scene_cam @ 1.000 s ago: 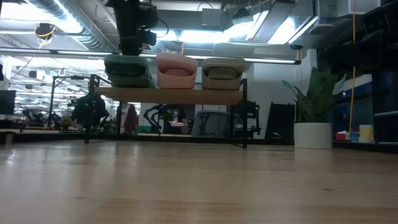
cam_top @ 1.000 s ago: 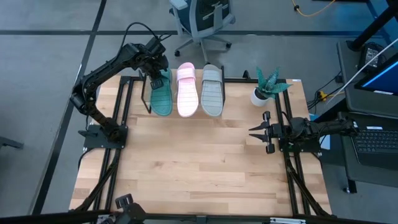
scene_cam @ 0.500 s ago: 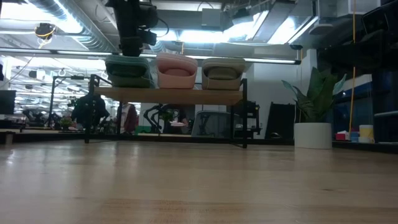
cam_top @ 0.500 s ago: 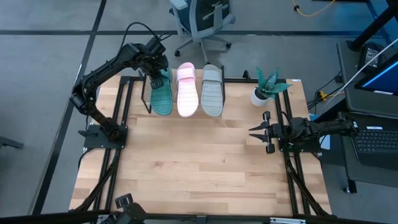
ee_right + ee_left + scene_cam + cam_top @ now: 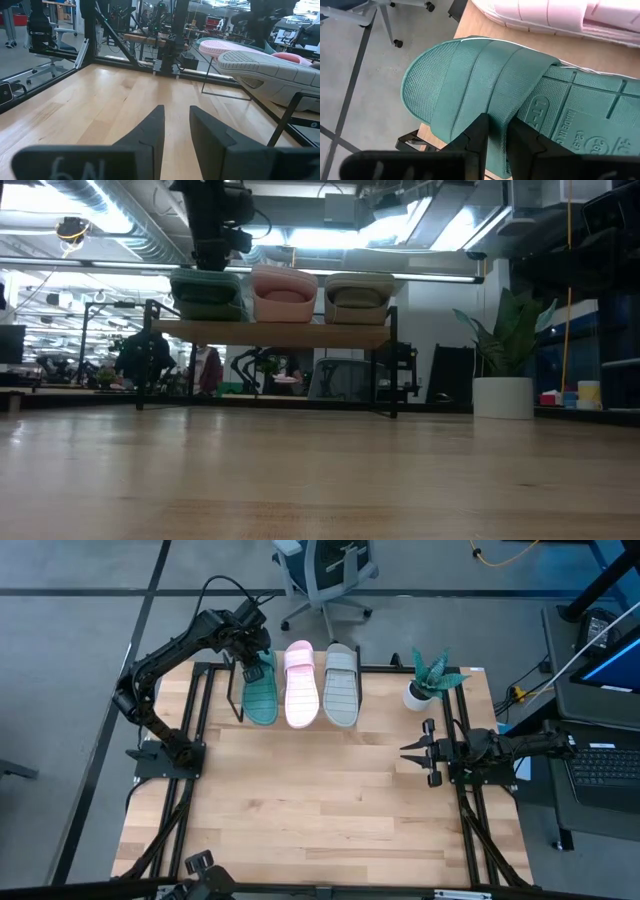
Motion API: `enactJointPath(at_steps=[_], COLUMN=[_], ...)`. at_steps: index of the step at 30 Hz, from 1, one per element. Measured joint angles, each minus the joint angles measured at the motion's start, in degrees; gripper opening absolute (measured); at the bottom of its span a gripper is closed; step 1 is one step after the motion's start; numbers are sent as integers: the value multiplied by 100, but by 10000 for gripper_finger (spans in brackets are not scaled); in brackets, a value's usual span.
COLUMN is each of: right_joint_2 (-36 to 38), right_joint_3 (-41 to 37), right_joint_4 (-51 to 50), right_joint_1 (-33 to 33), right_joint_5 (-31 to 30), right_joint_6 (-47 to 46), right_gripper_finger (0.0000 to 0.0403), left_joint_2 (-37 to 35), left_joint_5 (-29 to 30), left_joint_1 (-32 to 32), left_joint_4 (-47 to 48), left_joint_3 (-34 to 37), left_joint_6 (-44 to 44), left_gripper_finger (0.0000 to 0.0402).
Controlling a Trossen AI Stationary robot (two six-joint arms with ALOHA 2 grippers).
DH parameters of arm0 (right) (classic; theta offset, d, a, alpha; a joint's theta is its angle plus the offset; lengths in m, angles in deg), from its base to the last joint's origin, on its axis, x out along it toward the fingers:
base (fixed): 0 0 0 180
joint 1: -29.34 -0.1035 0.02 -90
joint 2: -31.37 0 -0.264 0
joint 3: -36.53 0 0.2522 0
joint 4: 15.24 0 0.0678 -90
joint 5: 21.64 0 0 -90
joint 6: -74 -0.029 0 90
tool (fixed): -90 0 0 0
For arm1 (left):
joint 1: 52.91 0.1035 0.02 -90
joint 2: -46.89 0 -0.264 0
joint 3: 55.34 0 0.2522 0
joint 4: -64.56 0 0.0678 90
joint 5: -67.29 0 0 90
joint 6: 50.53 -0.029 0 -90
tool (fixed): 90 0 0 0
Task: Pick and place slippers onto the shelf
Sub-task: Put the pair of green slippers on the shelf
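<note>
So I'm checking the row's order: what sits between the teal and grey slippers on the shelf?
The pale pink slipper lies between the teal slipper and the grey slipper on the shelf; the high view shows it best.

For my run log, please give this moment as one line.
left hand: shut on teal slipper strap | pink slipper, grey slipper: on shelf | right hand: mostly shut, waiting over table
</note>
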Motion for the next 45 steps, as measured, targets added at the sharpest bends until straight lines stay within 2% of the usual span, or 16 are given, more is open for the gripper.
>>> enactJointPath(at_steps=[20, 23, 33, 45], right_joint_2=[-1, -1, -1, -1], right_joint_3=[0, 0, 0, 0], right_joint_4=[0, -2, -1, -2], right_joint_1=[1, 0, -1, 0], right_joint_5=[0, 2, 2, 2], right_joint_6=[-1, -1, -19, -19], right_gripper_finger=[92, 92, 92, 92], left_joint_2=[0, 0, 0, -61], left_joint_5=[13, 7, -4, -2], left_joint_1=[-9, -9, -9, -9], left_joint_4=[-187, -186, -183, -125], left_joint_3=[0, 0, 0, 0], left_joint_6=[135, 92, 2, -170], left_gripper_finger=[54, 71, 166, 177])
